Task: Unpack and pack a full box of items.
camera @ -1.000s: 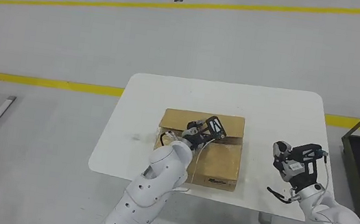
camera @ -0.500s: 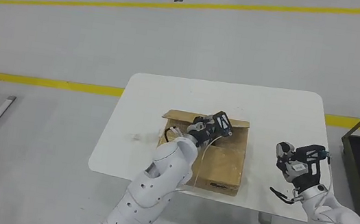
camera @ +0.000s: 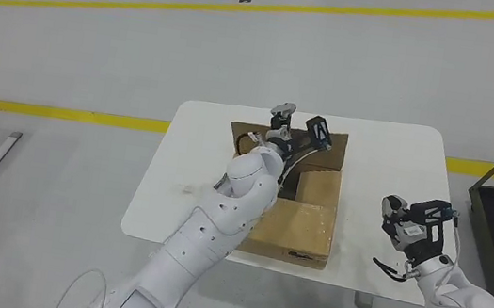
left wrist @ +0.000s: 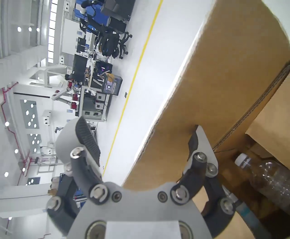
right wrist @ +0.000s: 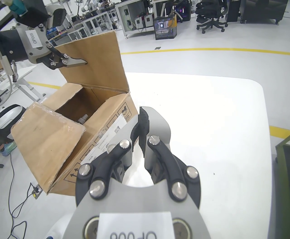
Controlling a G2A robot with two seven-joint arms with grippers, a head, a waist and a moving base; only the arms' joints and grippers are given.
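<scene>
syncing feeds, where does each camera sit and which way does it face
Top: above the arms, looks down on table, box; both arms show.
Left wrist: on that arm, faces raised flap past open left gripper.
Right wrist: on that arm, faces box over shut right gripper.
Shared: both wrist views show the flap.

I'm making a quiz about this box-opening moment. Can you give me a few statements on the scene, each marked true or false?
1. The left gripper is open, with the far flap between its fingers. True.
2. The right gripper is open. False: it is shut on nothing, above the table beside the box.
3. A bottle lies inside the box. True.
4. The box stands on the floor. False: it stands on the table.
</scene>
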